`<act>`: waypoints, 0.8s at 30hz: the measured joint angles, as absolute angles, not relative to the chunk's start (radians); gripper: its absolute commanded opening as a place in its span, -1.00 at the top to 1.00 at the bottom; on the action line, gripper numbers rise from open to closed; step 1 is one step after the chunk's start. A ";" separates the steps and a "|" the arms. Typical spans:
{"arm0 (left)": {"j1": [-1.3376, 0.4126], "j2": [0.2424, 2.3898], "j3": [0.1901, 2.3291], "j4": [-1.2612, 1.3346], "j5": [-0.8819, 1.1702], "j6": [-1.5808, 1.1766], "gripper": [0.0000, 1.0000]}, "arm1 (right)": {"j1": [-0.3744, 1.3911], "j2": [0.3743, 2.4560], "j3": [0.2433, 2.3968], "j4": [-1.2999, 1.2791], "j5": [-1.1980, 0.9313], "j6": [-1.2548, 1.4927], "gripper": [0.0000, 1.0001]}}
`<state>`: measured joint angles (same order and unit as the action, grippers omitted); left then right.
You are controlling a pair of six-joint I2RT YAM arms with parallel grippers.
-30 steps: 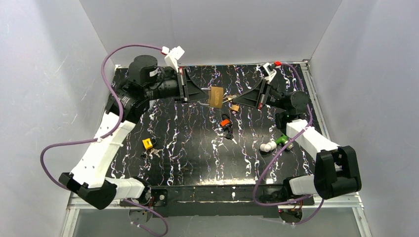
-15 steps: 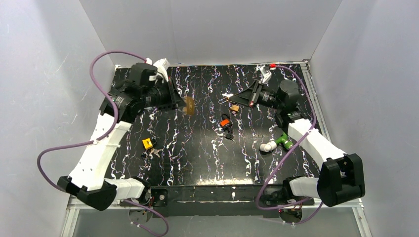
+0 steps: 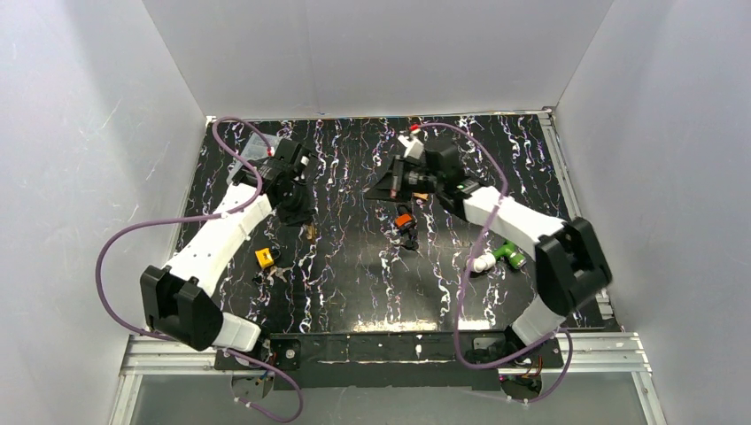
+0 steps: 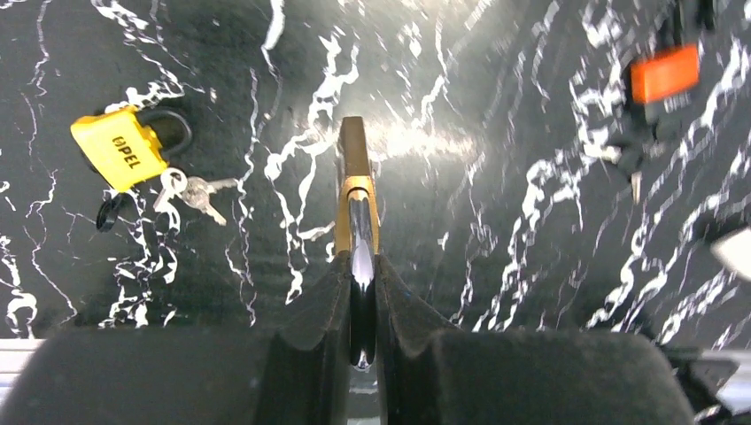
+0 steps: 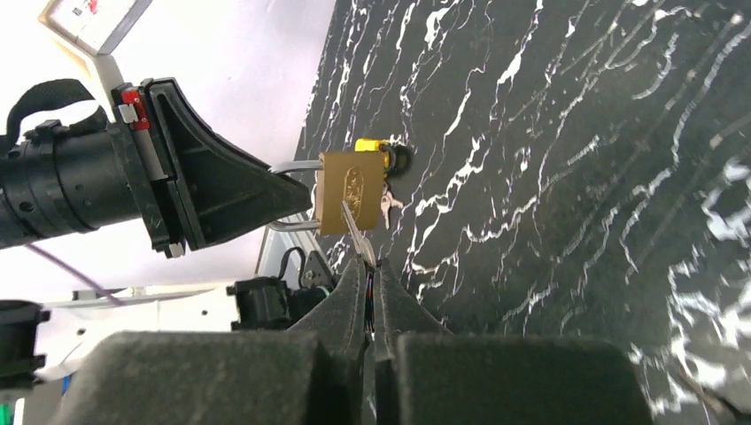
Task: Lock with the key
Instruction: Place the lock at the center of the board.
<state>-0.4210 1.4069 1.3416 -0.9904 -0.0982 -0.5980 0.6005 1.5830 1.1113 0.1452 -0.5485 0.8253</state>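
Pinching padlock (image 4: 354, 150) by shackle, L tool (image 4: 360, 266); brass body beyond tips.

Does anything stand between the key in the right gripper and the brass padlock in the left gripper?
Nothing visible does. The small silver key in the right gripper points at the brass padlock, held by its shackle in the left gripper. The top view shows only black marbled table between them.
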 measured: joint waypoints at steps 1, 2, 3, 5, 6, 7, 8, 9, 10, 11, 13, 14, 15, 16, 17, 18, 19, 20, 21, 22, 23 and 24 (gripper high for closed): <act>-0.403 1.415 1.328 -0.970 -0.109 -0.609 1.00 | 0.615 1.627 1.145 0.146 -0.541 0.825 0.97; -0.383 1.428 1.311 -0.946 -0.123 -0.619 1.00 | 0.630 1.670 1.173 0.147 -0.537 0.827 0.97; -0.367 1.441 1.296 -0.926 -0.136 -0.627 1.00 | 0.644 1.707 1.194 0.147 -0.533 0.829 0.97; -0.337 1.472 1.265 -0.890 -0.159 -0.640 1.00 | 0.668 1.775 1.228 0.141 -0.530 0.835 0.97; -0.321 1.490 1.250 -0.874 -0.166 -0.648 1.00 | 0.680 1.806 1.244 0.134 -0.530 0.839 0.97; -0.305 1.510 1.237 -0.861 -0.172 -0.655 1.00 | 0.690 1.836 1.262 0.129 -0.530 0.843 0.97; -0.292 1.530 1.225 -0.847 -0.176 -0.662 1.00 | 0.699 1.863 1.279 0.125 -0.530 0.848 0.97; -0.279 1.549 1.214 -0.834 -0.180 -0.667 1.00 | 0.705 1.889 1.296 0.123 -0.530 0.855 0.97; -0.267 1.565 1.204 -0.820 -0.183 -0.671 1.00 | 0.710 1.913 1.312 0.122 -0.529 0.861 0.97; -0.259 1.578 1.197 -0.808 -0.184 -0.674 1.00 | 0.714 1.932 1.326 0.122 -0.528 0.865 0.97; -0.244 1.604 1.192 -0.787 -0.183 -0.677 1.00 | 0.718 1.965 1.354 0.120 -0.527 0.873 0.97; -0.240 1.612 1.192 -0.779 -0.182 -0.677 0.97 | 0.721 1.981 1.370 0.120 -0.526 0.878 0.97; -0.237 1.619 1.192 -0.771 -0.180 -0.677 0.92 | 0.723 1.995 1.386 0.121 -0.525 0.882 0.97; -0.233 1.623 1.192 -0.763 -0.176 -0.677 0.87 | 0.725 2.010 1.402 0.122 -0.523 0.887 0.97; -0.229 1.624 1.192 -0.760 -0.171 -0.677 0.82 | 0.726 2.023 1.415 0.122 -0.522 0.891 0.97; -0.224 1.624 1.192 -0.759 -0.168 -0.677 0.75 | 0.728 2.037 1.428 0.122 -0.521 0.894 0.97; -0.221 1.624 1.192 -0.758 -0.164 -0.677 0.65 | 0.731 2.051 1.443 0.121 -0.521 0.898 0.97; -0.218 1.624 1.192 -0.757 -0.159 -0.676 0.51 | 0.733 2.067 1.457 0.121 -0.521 0.901 0.97; -0.214 1.624 1.192 -0.756 -0.154 -0.675 0.42 | 0.736 2.083 1.470 0.121 -0.521 0.905 0.97; -0.211 1.624 1.194 -0.756 -0.151 -0.671 0.34 | 0.740 2.099 1.481 0.120 -0.520 0.909 0.97; -0.207 1.624 1.198 -0.757 -0.148 -0.669 0.26 | 0.743 2.113 1.491 0.119 -0.520 0.911 0.97; -0.204 1.624 1.203 -0.759 -0.145 -0.667 0.20 | 0.747 2.127 1.503 0.114 -0.520 0.913 0.97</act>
